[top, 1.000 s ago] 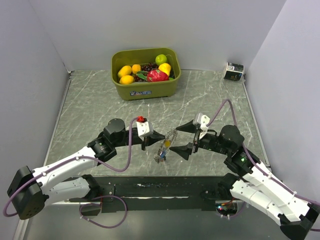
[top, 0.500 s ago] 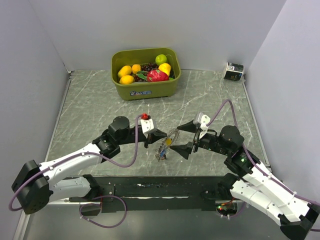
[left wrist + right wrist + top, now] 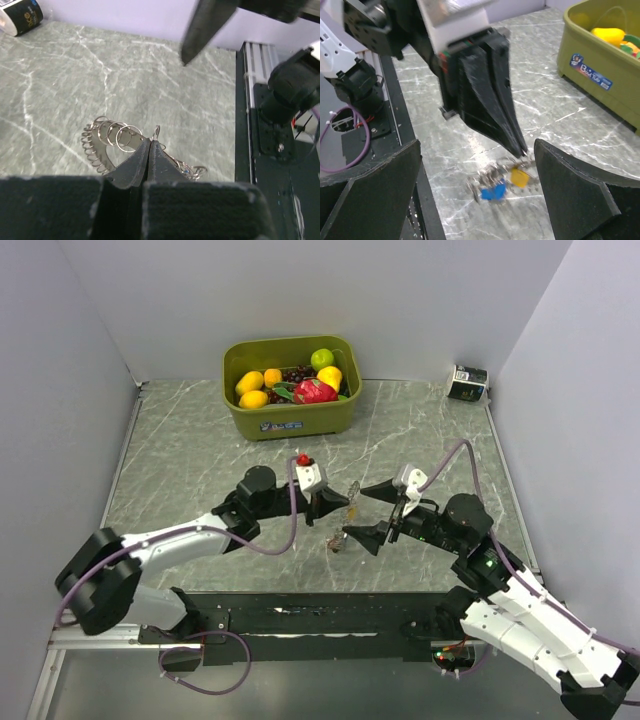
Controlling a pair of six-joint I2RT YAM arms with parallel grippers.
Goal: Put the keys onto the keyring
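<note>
My left gripper [image 3: 334,508] is shut on a thin wire ring [image 3: 156,132] of the keyring [image 3: 111,138], a metal bunch with a coiled edge and several loose rings. Beneath its black fingers [image 3: 492,97] hang blurred keys, one with a blue head [image 3: 491,192] and one with a yellow head [image 3: 520,176], well above the marble table [image 3: 200,450]. In the top view the bunch [image 3: 337,542] shows between the two arms. My right gripper [image 3: 368,511] stands wide open facing the bunch, one finger on each side of it, touching nothing.
A green tub of toy fruit [image 3: 291,386] stands at the back centre. A small dark box [image 3: 467,382] lies in the far right corner. A black rail [image 3: 320,615] runs along the near edge, and grey walls close three sides.
My left gripper has moved right and away from the near edge, carrying the keyring bunch closer to the right gripper's open fingers. The right arm has hardly moved.
</note>
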